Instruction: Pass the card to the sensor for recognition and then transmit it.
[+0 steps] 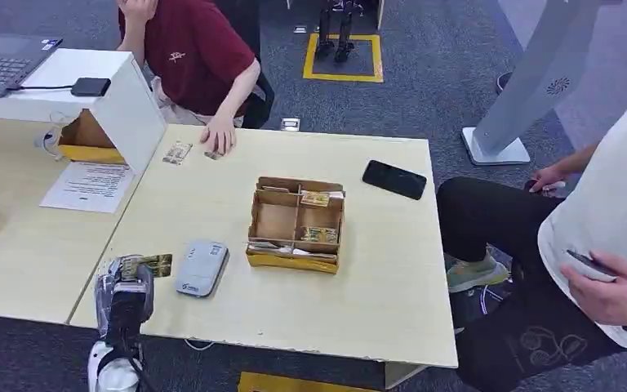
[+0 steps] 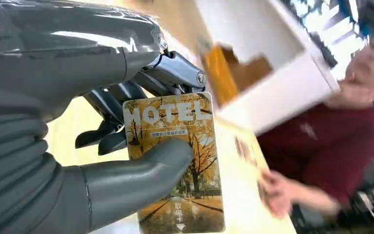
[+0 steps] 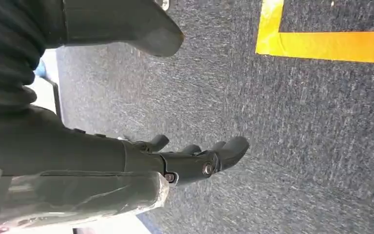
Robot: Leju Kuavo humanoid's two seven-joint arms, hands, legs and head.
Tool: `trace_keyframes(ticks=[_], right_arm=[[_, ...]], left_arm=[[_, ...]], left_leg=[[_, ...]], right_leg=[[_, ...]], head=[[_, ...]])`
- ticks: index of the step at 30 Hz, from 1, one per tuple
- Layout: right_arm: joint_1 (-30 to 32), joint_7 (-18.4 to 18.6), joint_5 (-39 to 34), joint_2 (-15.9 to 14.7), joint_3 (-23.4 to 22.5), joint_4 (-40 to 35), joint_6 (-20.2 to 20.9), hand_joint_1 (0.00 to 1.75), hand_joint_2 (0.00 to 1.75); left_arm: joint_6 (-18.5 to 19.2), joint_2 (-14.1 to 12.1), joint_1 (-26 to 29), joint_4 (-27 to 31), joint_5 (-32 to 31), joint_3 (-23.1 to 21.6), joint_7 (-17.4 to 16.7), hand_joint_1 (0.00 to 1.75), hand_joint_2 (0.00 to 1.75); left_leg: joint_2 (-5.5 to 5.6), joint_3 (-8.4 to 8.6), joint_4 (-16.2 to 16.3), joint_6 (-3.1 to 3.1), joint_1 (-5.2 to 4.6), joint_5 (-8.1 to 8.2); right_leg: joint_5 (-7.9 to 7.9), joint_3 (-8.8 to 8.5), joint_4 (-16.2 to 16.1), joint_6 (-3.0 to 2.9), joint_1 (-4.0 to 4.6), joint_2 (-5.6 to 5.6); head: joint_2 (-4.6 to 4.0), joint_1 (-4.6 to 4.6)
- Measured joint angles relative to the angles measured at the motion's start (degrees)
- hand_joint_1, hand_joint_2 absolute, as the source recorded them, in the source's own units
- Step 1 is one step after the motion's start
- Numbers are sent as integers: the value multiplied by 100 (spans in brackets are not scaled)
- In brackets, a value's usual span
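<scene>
Pale wooden desk (image 1: 351, 302) carries a grey sensor (image 1: 201, 267), and just beside it the left hand (image 1: 124, 296) has its fingers (image 2: 141, 178) clamped on the card (image 2: 175, 161), thin, light, stiff and probably slippery, best pinched flat near one end.

Left hand (image 2: 92, 146): thick matte grey thumb at lower left of frame, darker glossy fingers (image 2: 175, 73) with small round silver screws, grey ribbed cover at left edge. Right hand (image 3: 175, 161): dark fingers, silver screw heads, clear plastic wrap over the silver forearm at lower left.
</scene>
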State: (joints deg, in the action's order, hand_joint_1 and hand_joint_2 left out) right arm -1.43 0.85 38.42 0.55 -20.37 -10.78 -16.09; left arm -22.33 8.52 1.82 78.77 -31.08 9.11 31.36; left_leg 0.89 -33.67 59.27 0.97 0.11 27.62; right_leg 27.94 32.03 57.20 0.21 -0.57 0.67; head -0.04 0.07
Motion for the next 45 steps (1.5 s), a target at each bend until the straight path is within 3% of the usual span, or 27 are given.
trace_keyframes(ticks=[5, 12, 18, 45], right_arm=[[0, 0, 74, 28, -89, 0, 9, 0, 175], [-3, 33, 214, 50, -138, 0, 46, 0, 175], [-14, 31, 323, 65, -155, 0, 63, 0, 175], [-33, 7, 712, 79, -251, -2, 155, 0, 175]], left_arm=[[93, -76, 3, 48, 58, -440, -332, 175, 175], [142, -81, -225, -291, 115, -642, -513, 175, 175], [-219, -59, -534, -811, -234, -804, -725, 175, 175], [-894, -148, -1314, -2319, -389, -662, -802, 175, 175]], left_leg=[[-1, 0, 0, 1, -1, 1], [-2, 2, 0, 0, -1, 0], [-1, 1, 1, 0, -1, 0], [0, 0, 0, 0, -1, 0]], right_leg=[[0, 1, 0, 0, -1, 1], [-1, 2, 0, 0, 0, 1], [-1, 0, 0, 0, 0, 1], [0, -1, 0, 0, 0, 0]], head=[[0, 0], [0, -2], [0, -2], [0, -2]])
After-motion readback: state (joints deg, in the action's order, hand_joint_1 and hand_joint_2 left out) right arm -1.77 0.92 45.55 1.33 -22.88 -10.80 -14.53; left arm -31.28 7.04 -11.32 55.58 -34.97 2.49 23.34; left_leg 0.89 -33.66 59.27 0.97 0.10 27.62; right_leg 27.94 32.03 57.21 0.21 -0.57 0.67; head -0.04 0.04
